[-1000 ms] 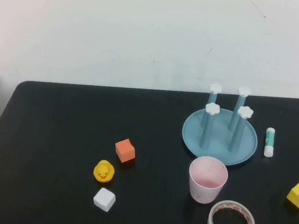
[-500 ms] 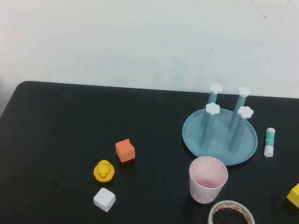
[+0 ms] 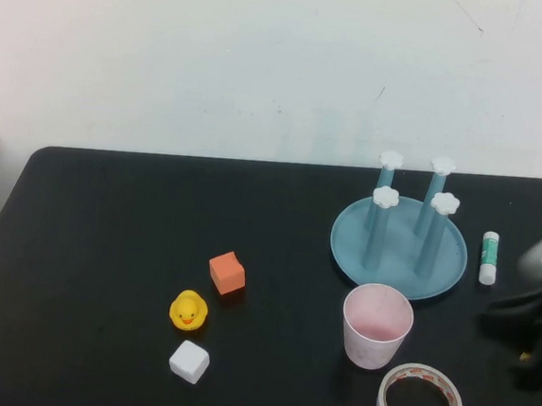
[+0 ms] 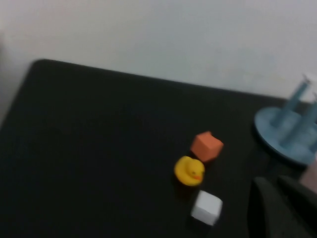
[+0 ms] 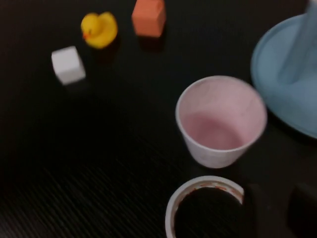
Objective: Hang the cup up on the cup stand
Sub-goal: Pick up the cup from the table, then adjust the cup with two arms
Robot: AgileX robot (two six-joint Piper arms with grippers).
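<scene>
Approach step, by the look of it; nothing grasped yet. Cup (image 3: 376, 324) upright on the table (image 3: 106, 246), mouth up, just in front of the stand (image 3: 399, 245) and just behind the tape ring (image 3: 420, 403), apparently apart from both. All four stand posts bare, white caps on top.

Right end effector (image 3: 531, 326) at the right edge of the high view, a dark blurred shape low over the table, well right of the cup and near the glue stick (image 3: 488, 257). Fingers blurred in that view; in the right wrist view two dark tips (image 5: 270, 210) beside the tape ring with a gap between them and nothing inside, so parted and empty. Same view looking down into the cup, pink inside, with the stand's rim just beyond.

Left end effector (image 4: 280, 206) only a dark mass at the corner of its own wrist view, out of the high view altogether; closed, empty. Parked or moving, cannot tell.

Orange block (image 3: 227, 272), duck (image 3: 187, 311) and white cube (image 3: 189, 360) clustered well left of the cup, out of the way.

Next, most likely: right end effector across to the cup, fingers astride the wall or rim, clear of the tape ring. Then lift, invert, and lower over a post, near ones easiest. Thin tapered plastic, so gentle squeeze to avoid buckling or slipping.
</scene>
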